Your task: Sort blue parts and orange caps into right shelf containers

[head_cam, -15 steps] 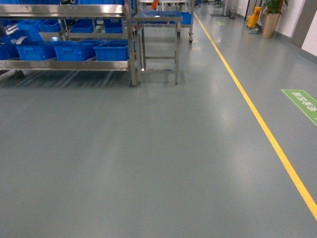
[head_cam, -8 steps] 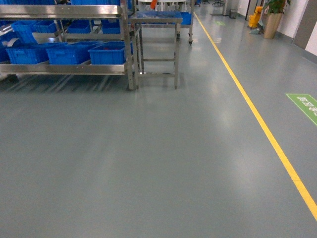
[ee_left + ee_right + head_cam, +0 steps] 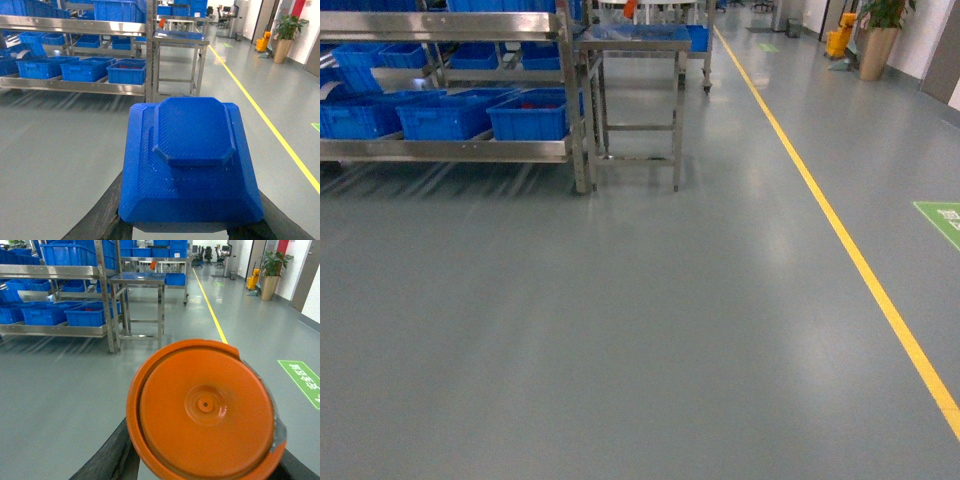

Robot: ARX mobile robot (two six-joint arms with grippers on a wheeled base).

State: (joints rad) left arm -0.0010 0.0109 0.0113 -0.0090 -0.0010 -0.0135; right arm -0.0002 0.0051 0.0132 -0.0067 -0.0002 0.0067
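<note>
My left jaws pinched a blue part [image 3: 192, 160], my right an orange cap [image 3: 205, 407]. The shelf crates [image 3: 533, 116] stood off at eleven o'clock, nearer my left arm.

Left gripper [image 3: 175, 235] mostly hidden beneath blue part [image 3: 192, 160], cut by bottom edge. Right gripper [image 3: 200, 475] likewise behind orange cap [image 3: 202, 407].

**Around you: floor, steel and a plant**

You face a grey floor [image 3: 620, 330] with a yellow line [image 3: 840, 230] running along its right side and a green marking [image 3: 942, 220] at its right edge. A steel rack [image 3: 450, 150] stands far left, a steel table [image 3: 635, 40] just beside it. Far right you see a potted plant [image 3: 880, 35] and a yellow mop bucket [image 3: 838, 40].
</note>
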